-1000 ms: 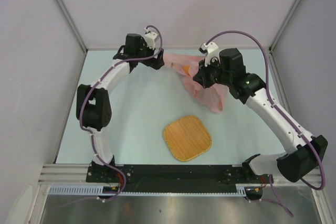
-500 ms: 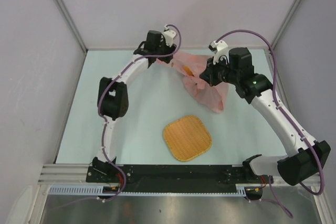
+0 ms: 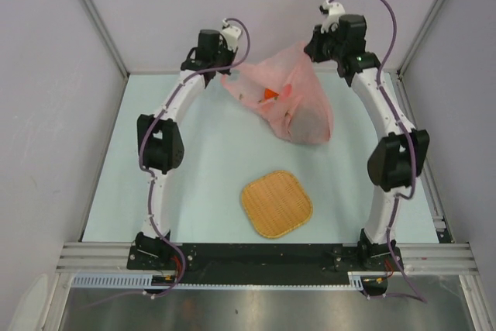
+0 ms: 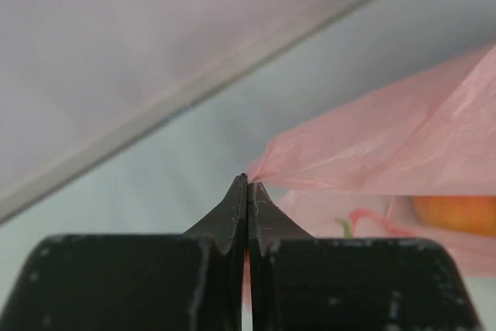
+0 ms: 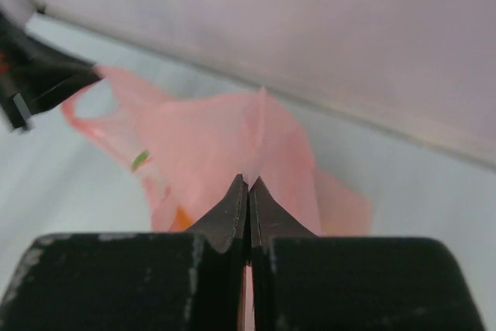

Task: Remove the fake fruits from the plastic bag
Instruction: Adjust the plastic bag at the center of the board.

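Observation:
The pink plastic bag [image 3: 293, 98] hangs stretched between both arms at the back of the table. My left gripper [image 3: 227, 77] is shut on the bag's left edge [image 4: 364, 149]; pink film runs between its fingertips. At the bag's top right, my right gripper [image 3: 311, 52] is shut on a pinched fold of the bag [image 5: 232, 145]. An orange fake fruit [image 3: 269, 94] shows through the film and also appears in the left wrist view [image 4: 457, 213]. A large dim round shape [image 3: 306, 123] fills the bag's bottom. Other fruits are hidden.
A square woven orange-tan mat [image 3: 276, 203] lies on the pale table [image 3: 201, 184] in front of the bag. Grey walls and metal frame posts [image 3: 97, 25] close in the back and both sides. The left gripper's fingers [image 5: 35, 79] show in the right wrist view.
Both arms moved toward the back wall. My left gripper went from open to shut on the bag's left edge. The right kept its grip.

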Controlling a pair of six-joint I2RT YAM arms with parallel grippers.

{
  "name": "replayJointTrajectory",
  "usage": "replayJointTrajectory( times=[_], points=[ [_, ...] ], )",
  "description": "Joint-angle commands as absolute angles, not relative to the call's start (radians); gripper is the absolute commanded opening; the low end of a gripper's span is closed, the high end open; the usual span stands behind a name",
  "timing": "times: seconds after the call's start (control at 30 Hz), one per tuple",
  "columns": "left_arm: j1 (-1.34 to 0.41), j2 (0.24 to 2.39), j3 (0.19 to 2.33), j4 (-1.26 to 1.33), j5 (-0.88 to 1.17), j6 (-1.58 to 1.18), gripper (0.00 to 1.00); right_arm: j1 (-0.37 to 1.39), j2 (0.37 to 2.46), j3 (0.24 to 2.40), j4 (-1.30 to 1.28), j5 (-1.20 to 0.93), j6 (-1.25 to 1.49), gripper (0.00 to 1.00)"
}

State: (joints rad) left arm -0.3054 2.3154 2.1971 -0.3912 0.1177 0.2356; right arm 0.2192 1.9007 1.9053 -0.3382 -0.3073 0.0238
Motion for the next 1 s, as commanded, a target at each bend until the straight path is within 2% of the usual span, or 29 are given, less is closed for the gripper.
replayJointTrajectory(
  times=[0.0, 0.1, 0.17, 0.4, 0.53, 0.67, 0.7, 0.8, 0.97],
  points=[
    [-0.304, 2.177, 2.402, -0.325, 0.181, 0.244, 0.0, 0.213, 2.049, 2.305, -0.276, -0.275, -0.023, 0.0],
    [-0.305, 2.152, 2.43, -0.334, 0.196, 0.239, 0.0, 0.207, 2.132, 2.461, -0.294, -0.258, -0.02, 0.0],
    [-0.305, 2.106, 2.408, -0.339, 0.213, 0.224, 0.0, 0.204, 2.114, 2.451, -0.293, -0.261, -0.018, 0.0],
    [-0.307, 1.872, 2.173, -0.324, 0.262, 0.091, 0.0, 0.189, 1.89, 2.169, -0.315, -0.347, -0.08, 0.0],
    [-0.314, 1.735, 1.99, -0.377, 0.284, 0.098, 0.0, 0.198, 1.694, 1.799, -0.29, -0.35, -0.207, 0.0],
    [-0.319, 1.616, 1.716, -0.405, 0.302, 0.109, 0.0, 0.196, 1.565, 1.517, -0.302, -0.315, -0.236, 0.0],
    [-0.319, 1.597, 1.606, -0.399, 0.305, 0.104, 0.0, 0.199, 1.543, 1.484, -0.334, -0.316, -0.235, 0.0],
    [-0.336, 1.545, 1.481, -0.428, 0.346, 0.091, 0.0, 0.193, 1.5, 1.373, -0.356, -0.336, -0.178, 0.0],
    [-0.37, 1.442, 1.407, -0.442, 0.42, 0.087, 0.0, 0.192, 1.419, 1.351, -0.397, -0.377, -0.205, 0.0]
  ],
)
